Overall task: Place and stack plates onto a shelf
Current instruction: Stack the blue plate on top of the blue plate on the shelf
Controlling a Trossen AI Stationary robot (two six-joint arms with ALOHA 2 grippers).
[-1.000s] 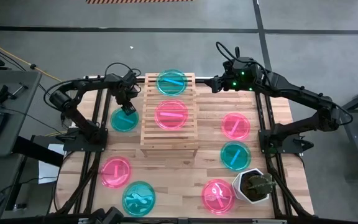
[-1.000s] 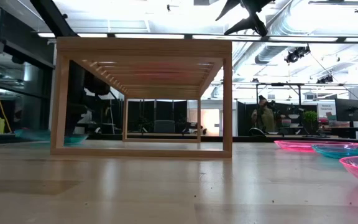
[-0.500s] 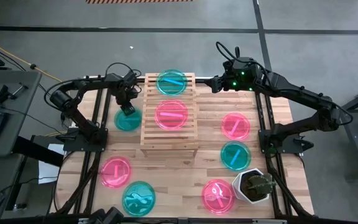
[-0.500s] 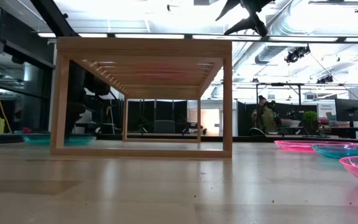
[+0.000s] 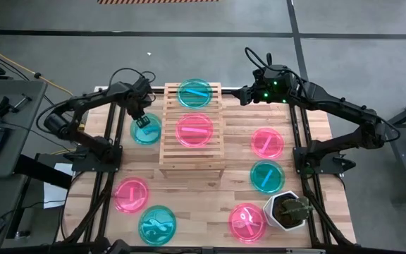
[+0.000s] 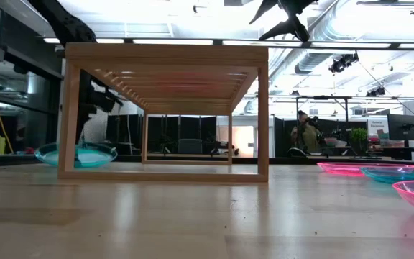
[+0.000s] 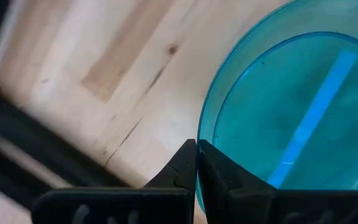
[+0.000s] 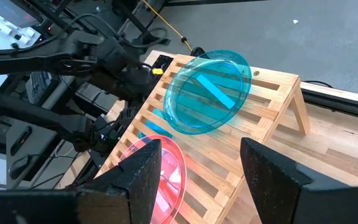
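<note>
A teal plate [image 5: 147, 130] lies just left of the shelf [image 5: 168, 152], a light wooden rack with a slatted top. My left gripper [image 5: 142, 121] is shut on this plate's far rim. In the low view the plate [image 6: 77, 154] shows behind the shelf's left leg. On the shelf's slats rest a teal plate [image 5: 194, 92] at the far end and a pink plate [image 5: 194, 130] in the middle. My right gripper [image 5: 240, 94] hangs open by the shelf's far right corner, holding nothing. My left gripper pinches the teal plate's raised rim [image 7: 202, 132] between its two fingers, on the plate's far side. One finger is inside the rim and one outside. The fingers come from above, slanting down. Whether the plate's near edge [image 6: 85, 165] still touches the table, I cannot tell.
Loose plates lie on the tabletop: pink [image 5: 267, 142], teal [image 5: 266, 176] and pink [image 5: 247, 222] at the right, pink [image 5: 131, 195] and teal [image 5: 157, 224] at the near left. A white plant pot [image 5: 287, 210] stands near right. Black frame rails run along both sides.
My left gripper has shut on the teal plate's far rim. It has lifted the plate a little. In the low view the plate now stands higher than before. My right arm has kept still.
</note>
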